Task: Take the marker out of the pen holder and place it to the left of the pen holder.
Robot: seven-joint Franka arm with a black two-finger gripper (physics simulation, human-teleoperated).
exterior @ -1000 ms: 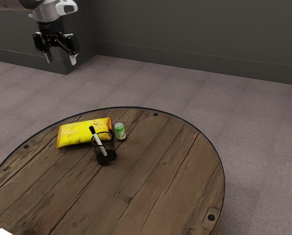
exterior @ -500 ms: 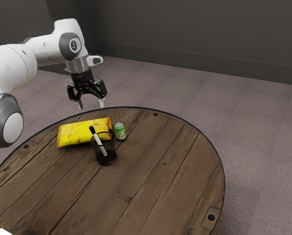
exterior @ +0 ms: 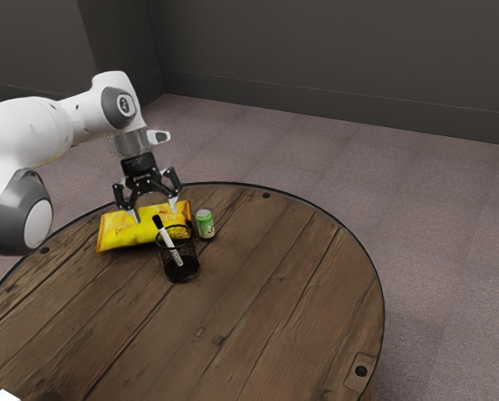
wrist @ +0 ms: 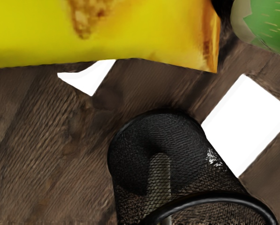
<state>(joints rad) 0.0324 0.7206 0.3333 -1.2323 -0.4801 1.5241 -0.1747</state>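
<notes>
With claw point(exterior: 155, 215) spread wide and holding nothing, raised near the pen holder point(exterior: 190, 254). Inside the black mesh, leaning toward the exterior view's left: slim white marker point(exterior: 170, 241), black cap point(exterior: 157, 221) up, poking above the rim. Farther off, yellow packet point(exterior: 119, 231) and green can point(exterior: 205, 224).

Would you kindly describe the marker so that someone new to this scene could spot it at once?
On the round wooden table, a yellow bag lies beside a green can. Nearer the exterior camera stands a black mesh pen holder. The marker is the one thin white stick, leaning inside it with its black end above the rim.
</notes>
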